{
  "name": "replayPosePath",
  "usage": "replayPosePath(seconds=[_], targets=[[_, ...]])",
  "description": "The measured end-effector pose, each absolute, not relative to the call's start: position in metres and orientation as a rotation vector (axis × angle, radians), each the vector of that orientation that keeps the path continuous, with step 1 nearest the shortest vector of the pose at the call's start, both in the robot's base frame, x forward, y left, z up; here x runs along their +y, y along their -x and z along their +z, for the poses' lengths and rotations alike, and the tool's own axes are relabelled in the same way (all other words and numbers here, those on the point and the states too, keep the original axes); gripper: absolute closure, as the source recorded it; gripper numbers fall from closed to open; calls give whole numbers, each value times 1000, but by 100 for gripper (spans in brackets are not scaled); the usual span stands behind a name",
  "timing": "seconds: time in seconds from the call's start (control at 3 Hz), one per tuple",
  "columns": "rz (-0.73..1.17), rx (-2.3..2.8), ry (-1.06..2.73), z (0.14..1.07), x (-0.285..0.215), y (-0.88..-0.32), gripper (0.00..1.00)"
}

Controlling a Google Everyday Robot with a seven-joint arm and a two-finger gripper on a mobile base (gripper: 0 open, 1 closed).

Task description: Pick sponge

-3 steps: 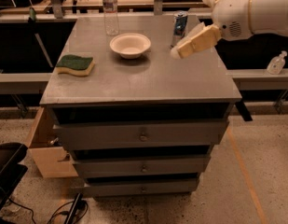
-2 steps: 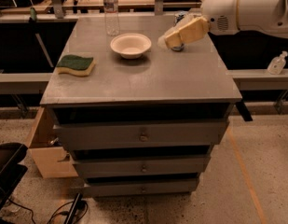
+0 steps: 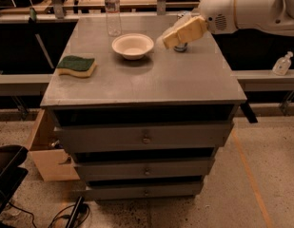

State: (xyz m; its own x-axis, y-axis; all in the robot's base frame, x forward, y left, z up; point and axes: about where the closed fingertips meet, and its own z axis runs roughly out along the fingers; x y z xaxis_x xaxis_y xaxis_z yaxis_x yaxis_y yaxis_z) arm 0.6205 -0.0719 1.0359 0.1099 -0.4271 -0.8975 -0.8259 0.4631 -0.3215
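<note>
Sponge (image 3: 76, 65) lies apart from tool (image 3: 168, 40), which hovers beside white bowl (image 3: 132, 45).

1. The gripper (image 3: 169, 39) hangs over the back right part of the cabinet top (image 3: 151, 80). It covers most of a small dark thing (image 3: 180, 47) standing there, so I cannot tell what that thing is.
2. The robot arm (image 3: 246, 6) is cut off by the upper and the right edge.
3. The plastic bottle (image 3: 112, 13) reaches the upper edge, where its cap is cut off.
4. The wooden box (image 3: 46, 156) on the floor is partly hidden behind the cabinet.
5. A black object (image 3: 6, 175) is cut off by the left edge and cannot be identified.
6. The small pump bottle (image 3: 282, 64) at the right is too small to read.
</note>
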Motion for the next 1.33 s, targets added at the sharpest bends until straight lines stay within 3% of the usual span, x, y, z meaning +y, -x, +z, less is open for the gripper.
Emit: replayPosePath(seconds=[0.33, 0.67, 1.33], targets=[[447, 1498, 1236, 1023, -31, -639, 0], [534, 1489, 1364, 990, 42, -667, 0], [642, 1488, 1431, 941, 114, -683, 0]])
